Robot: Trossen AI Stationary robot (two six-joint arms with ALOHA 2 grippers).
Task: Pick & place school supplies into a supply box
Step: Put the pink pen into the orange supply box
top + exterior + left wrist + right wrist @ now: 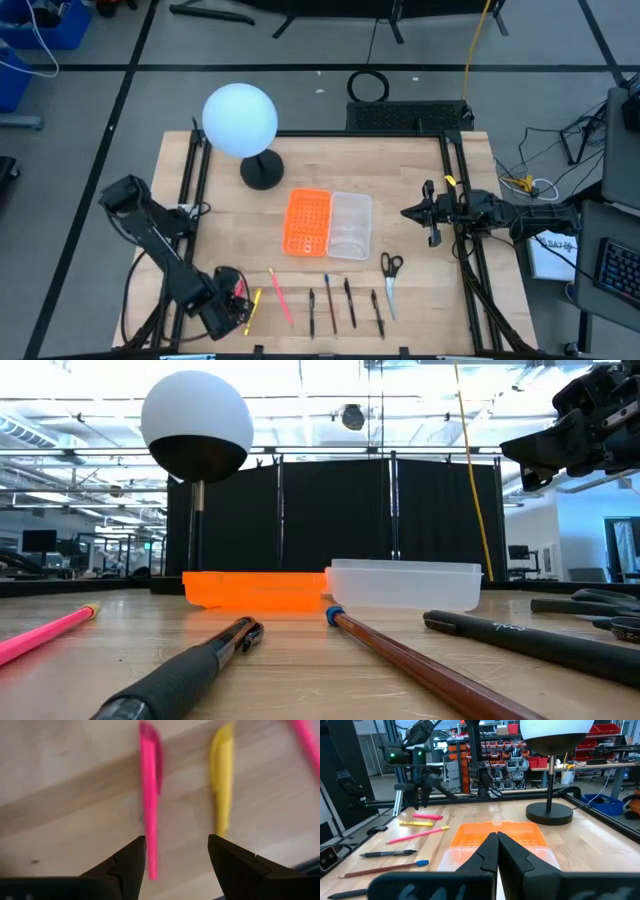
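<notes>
We have the left gripper (176, 865) spread wide over a short pink pen (149, 805) at the table's front-left corner, nothing held; it's light, stiff, slick, so we pinch mid-barrel

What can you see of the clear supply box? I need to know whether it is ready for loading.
The supply box is a shallow rectangular tray of clear, translucent plastic with rounded corners. It sits flat and upright on the wooden table, its long side against the orange perforated tray. It looks empty, and neither gripper touches it.
</notes>
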